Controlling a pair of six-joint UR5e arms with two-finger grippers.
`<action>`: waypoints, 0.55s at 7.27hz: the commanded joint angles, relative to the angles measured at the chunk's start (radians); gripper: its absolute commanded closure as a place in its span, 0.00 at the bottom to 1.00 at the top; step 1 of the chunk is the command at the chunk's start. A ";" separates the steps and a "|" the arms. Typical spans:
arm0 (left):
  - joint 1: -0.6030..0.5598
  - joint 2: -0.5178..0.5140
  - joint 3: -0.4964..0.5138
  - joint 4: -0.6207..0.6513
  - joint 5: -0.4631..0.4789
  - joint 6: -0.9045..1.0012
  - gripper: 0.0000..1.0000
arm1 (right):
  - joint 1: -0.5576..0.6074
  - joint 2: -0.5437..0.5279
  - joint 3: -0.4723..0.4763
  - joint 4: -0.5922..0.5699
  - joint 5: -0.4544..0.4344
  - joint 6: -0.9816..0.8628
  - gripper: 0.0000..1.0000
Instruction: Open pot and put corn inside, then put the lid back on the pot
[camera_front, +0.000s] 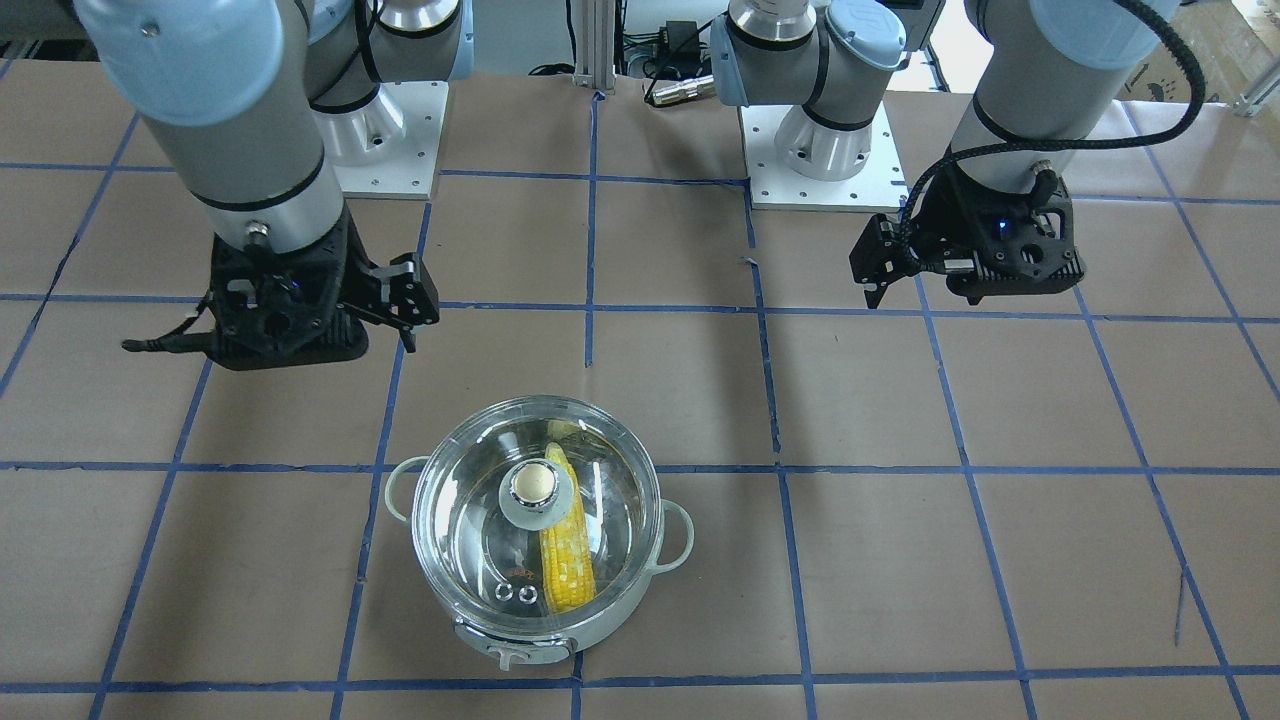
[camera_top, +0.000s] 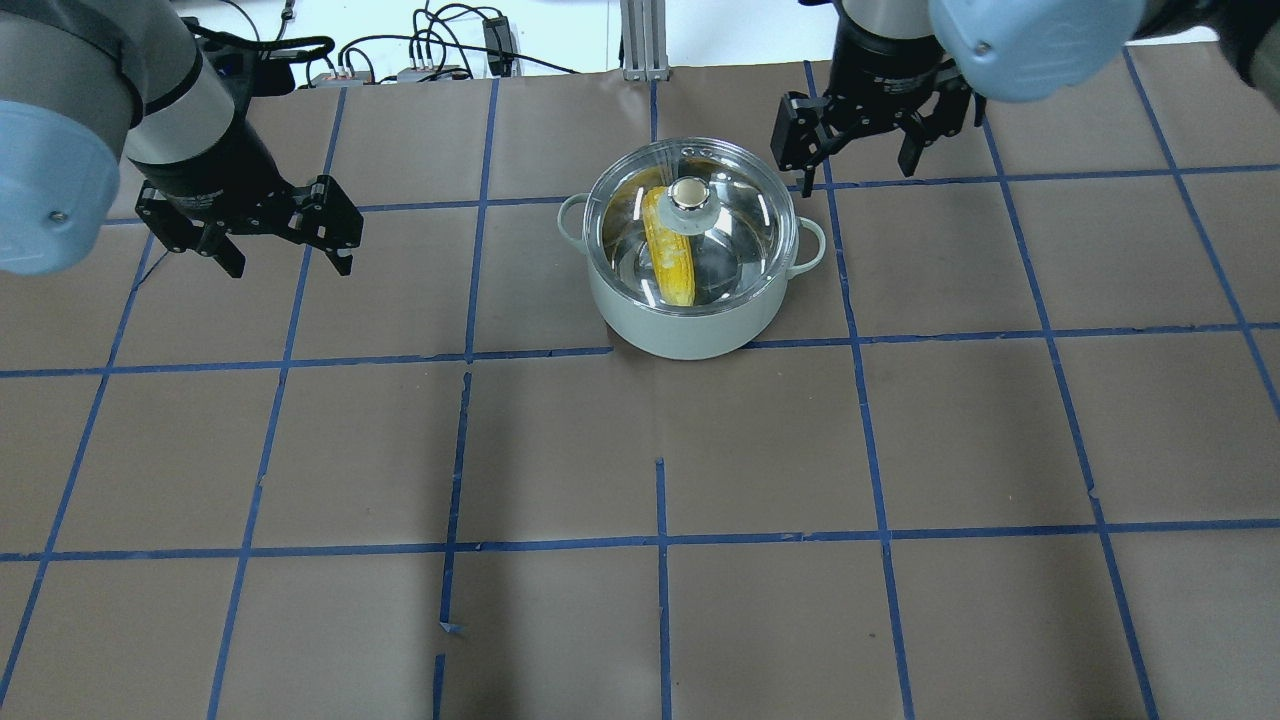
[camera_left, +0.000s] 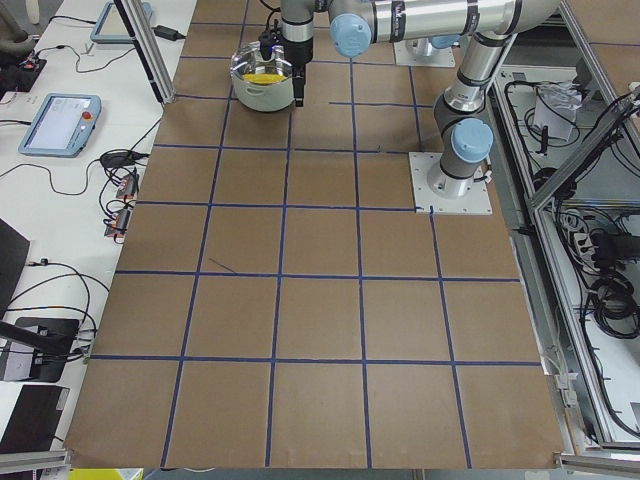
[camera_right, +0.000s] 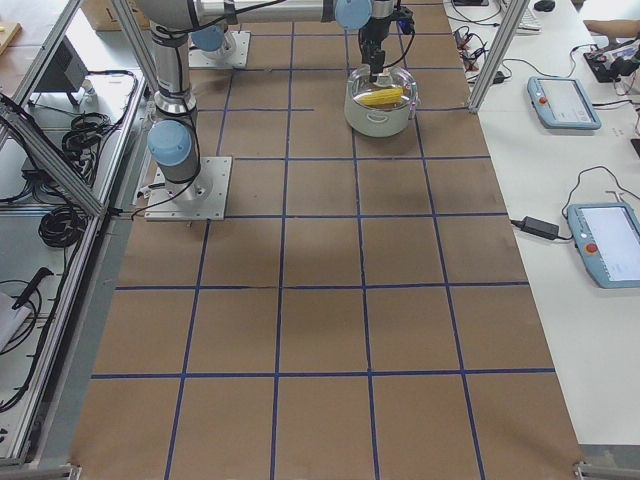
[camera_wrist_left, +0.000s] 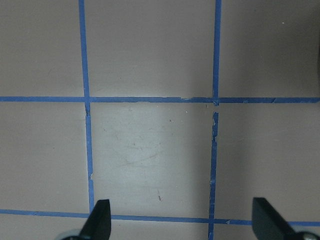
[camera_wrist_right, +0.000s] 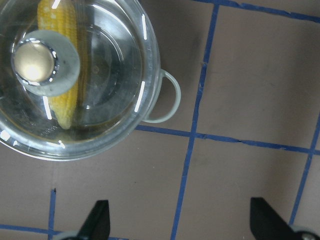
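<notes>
The pale mint-white pot (camera_front: 632, 588) stands on the paper-covered table, also in the overhead view (camera_top: 690, 330). The clear glass lid (camera_front: 470, 520) sits on it, its knob (camera_front: 535, 487) in the centre. The yellow corn (camera_front: 568, 560) lies inside under the lid, also seen in the overhead view (camera_top: 672, 262) and the right wrist view (camera_wrist_right: 62, 102). My right gripper (camera_top: 855, 160) is open and empty, raised just beyond the pot's right handle (camera_wrist_right: 167, 97). My left gripper (camera_top: 290, 258) is open and empty, far to the pot's left over bare paper (camera_wrist_left: 150, 150).
Brown paper with a blue tape grid (camera_top: 660, 545) covers the table. The arm bases (camera_front: 825, 150) stand at the robot's edge. Cables and boxes (camera_top: 420, 50) lie beyond the far edge. Tablets (camera_right: 565, 100) sit on the side bench.
</notes>
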 joint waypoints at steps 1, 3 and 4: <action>-0.008 0.007 0.001 -0.008 -0.011 -0.046 0.00 | -0.059 -0.066 0.049 0.010 0.011 -0.030 0.00; -0.014 0.005 0.001 -0.008 -0.075 -0.091 0.00 | -0.060 -0.083 0.049 0.102 0.055 -0.006 0.00; -0.016 0.008 -0.002 -0.011 -0.086 -0.092 0.00 | -0.059 -0.093 0.029 0.104 0.034 -0.003 0.01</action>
